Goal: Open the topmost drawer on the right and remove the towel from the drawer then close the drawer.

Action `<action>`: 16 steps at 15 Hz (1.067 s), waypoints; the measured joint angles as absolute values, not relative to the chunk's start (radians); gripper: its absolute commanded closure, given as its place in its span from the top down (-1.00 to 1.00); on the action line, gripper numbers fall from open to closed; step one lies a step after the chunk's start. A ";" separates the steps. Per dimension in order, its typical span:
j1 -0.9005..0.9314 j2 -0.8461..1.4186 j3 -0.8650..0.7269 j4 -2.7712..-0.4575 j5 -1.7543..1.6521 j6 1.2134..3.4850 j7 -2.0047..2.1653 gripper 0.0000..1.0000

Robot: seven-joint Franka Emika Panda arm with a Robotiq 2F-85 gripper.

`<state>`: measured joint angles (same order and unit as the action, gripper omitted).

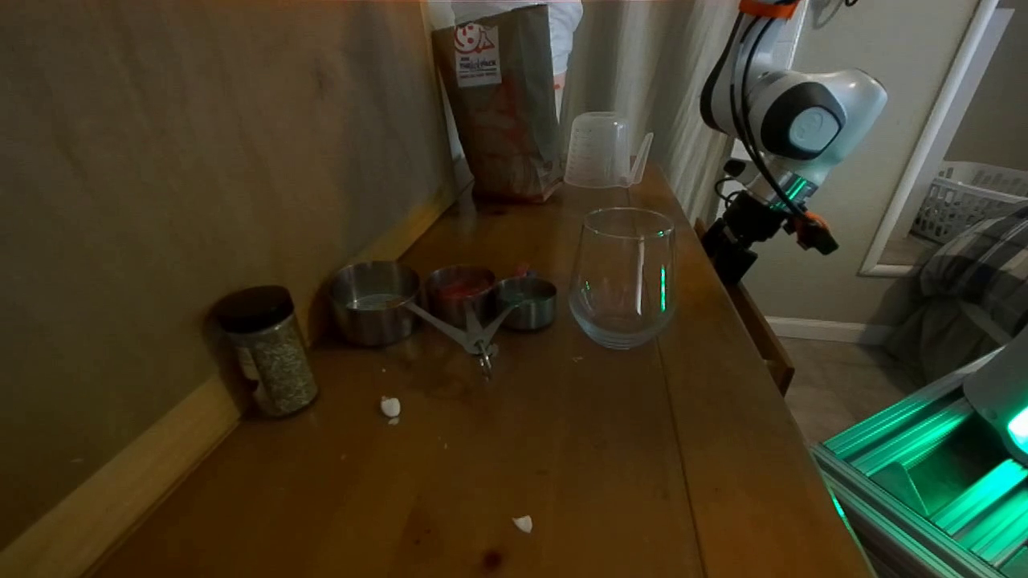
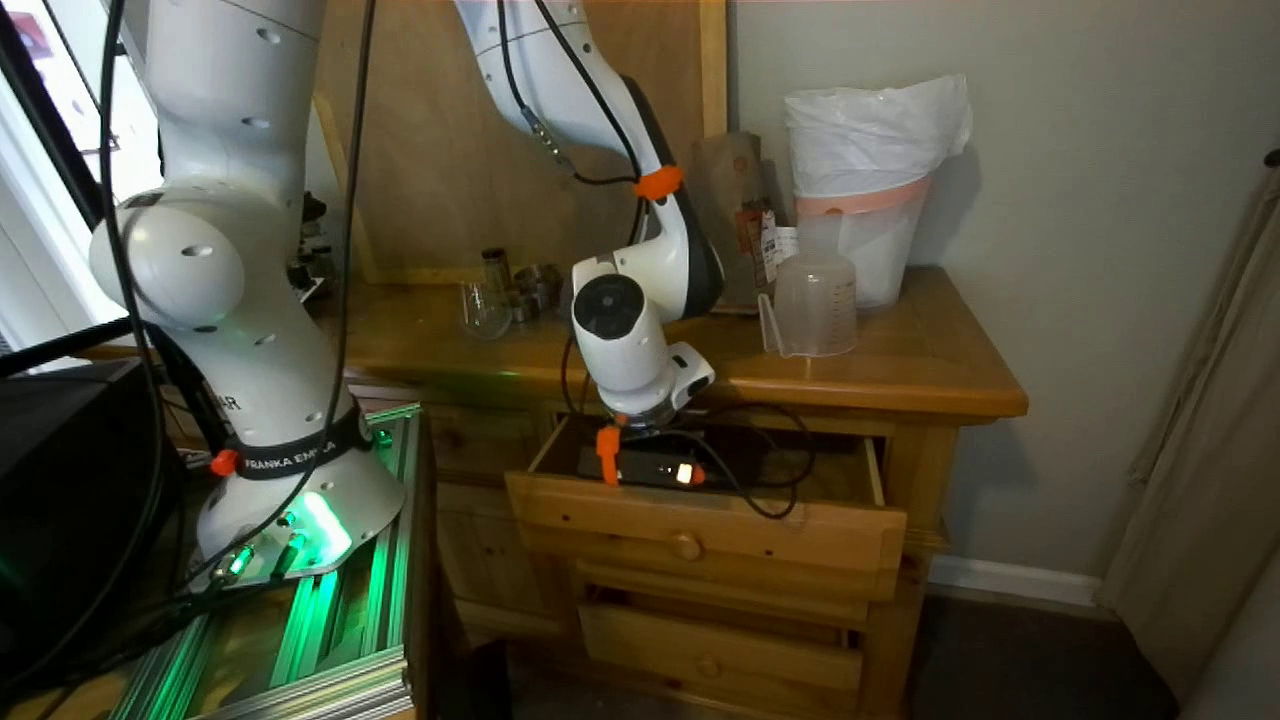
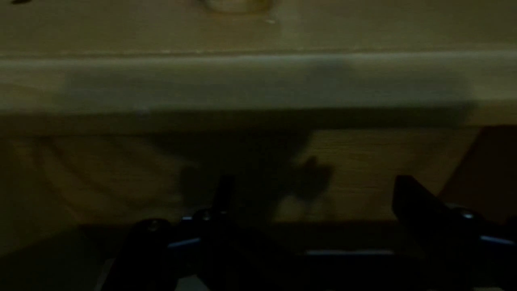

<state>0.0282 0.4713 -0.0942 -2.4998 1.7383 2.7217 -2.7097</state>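
The topmost drawer (image 2: 600,510) is pulled out, its round knob (image 2: 687,546) facing the room; in an exterior view it is a wooden edge (image 1: 759,333) beside the countertop. My gripper (image 1: 732,261) reaches down over the drawer's opening, its black body (image 2: 640,467) partly below the rim there. In the dark wrist view, the gripper (image 3: 314,180) has its fingers far apart and nothing visible between them. Beyond them stand the drawer front's inner face (image 3: 363,169) and top edge (image 3: 258,83). No towel shows; the drawer's inside is mostly hidden in shadow and behind the gripper.
A lower drawer (image 2: 720,640) also stands partly out. On the countertop (image 1: 562,449) are a clear glass (image 1: 622,281), a plastic pitcher (image 1: 598,152), measuring cups (image 1: 373,305), a spice jar (image 1: 277,361) and a paper bag (image 1: 506,120). Black cables (image 2: 790,490) loop over the drawer front.
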 measured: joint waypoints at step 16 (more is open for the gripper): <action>0.035 0.660 -0.101 -2.383 1.763 2.721 -2.712 1.00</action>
<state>0.0352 0.6600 -0.1012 -2.3830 1.7628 2.7212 -2.7124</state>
